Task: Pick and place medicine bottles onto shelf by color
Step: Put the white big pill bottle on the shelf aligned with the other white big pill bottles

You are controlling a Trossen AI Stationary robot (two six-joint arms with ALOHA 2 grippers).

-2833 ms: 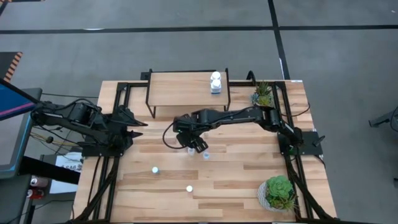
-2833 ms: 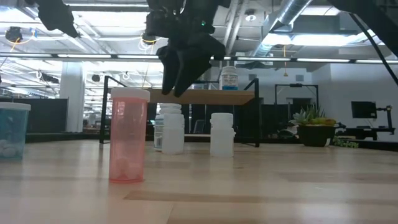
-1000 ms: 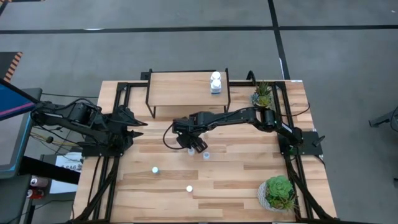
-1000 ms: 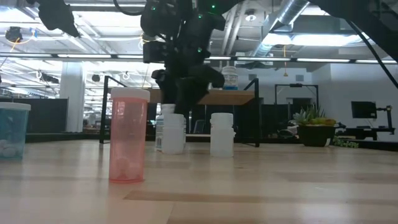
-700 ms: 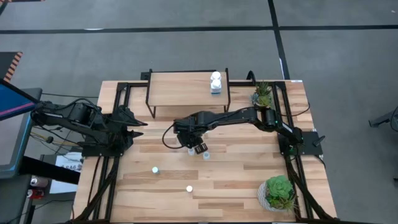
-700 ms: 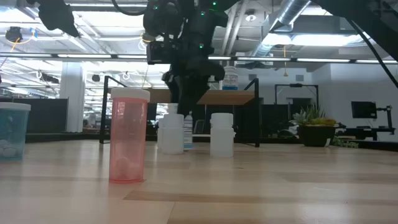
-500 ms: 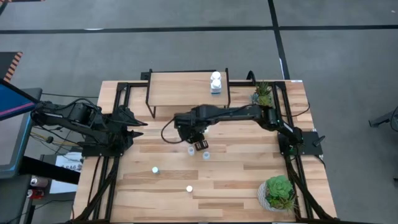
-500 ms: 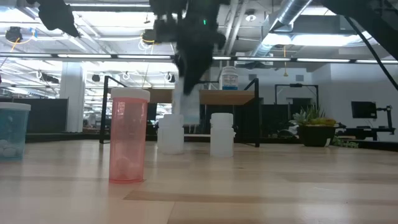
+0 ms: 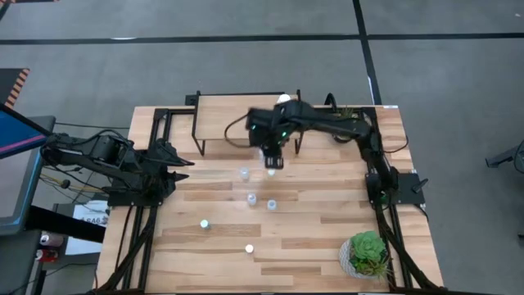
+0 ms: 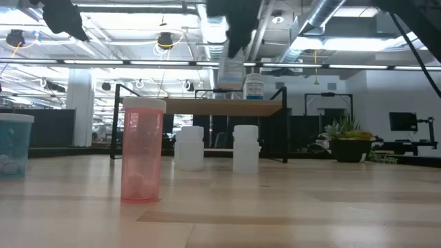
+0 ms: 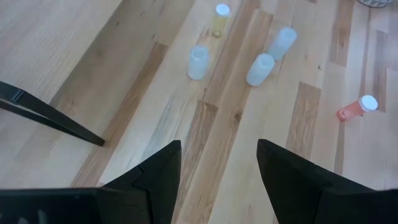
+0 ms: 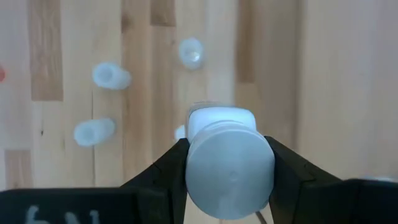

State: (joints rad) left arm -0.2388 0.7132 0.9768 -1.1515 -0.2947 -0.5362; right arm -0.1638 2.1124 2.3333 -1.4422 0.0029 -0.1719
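Note:
My right gripper [image 9: 271,163] hangs high over the table just in front of the shelf [image 9: 237,117], shut on a white medicine bottle [image 12: 229,163]. In the low view this bottle [image 10: 231,67] hangs above the shelf board [image 10: 207,107]. More bottles [image 9: 283,100] stand on the shelf's right end, partly behind the arm. Several small bottles stand on the table: pale ones [image 9: 243,174], [image 9: 251,199], [image 9: 271,204] in the middle, and two near the front [image 9: 204,224], [image 9: 249,248]. My left gripper [image 9: 182,168] waits open at the table's left. My right gripper pinches the white bottle between its two fingers [image 12: 171,169], one on each side of its upper part just below the cap [image 12: 249,124]. The fingers come from above, pointing steeply down. The bottle hangs upright below them, lifted clear of the table.
A large potted plant [image 9: 368,252] stands at the front right corner and a smaller one [image 9: 347,123] at the far right beside the shelf. In the low view a pink bottle [image 10: 142,148] and two white bottles [image 10: 189,147], [image 10: 246,148] stand on the table.
My right gripper has taken hold of the white bottle in the middle of the table, lifted it clear and carried it up and toward the far edge, to just in front of the shelf, rolling its wrist on the way. The other bottles stay where they were.

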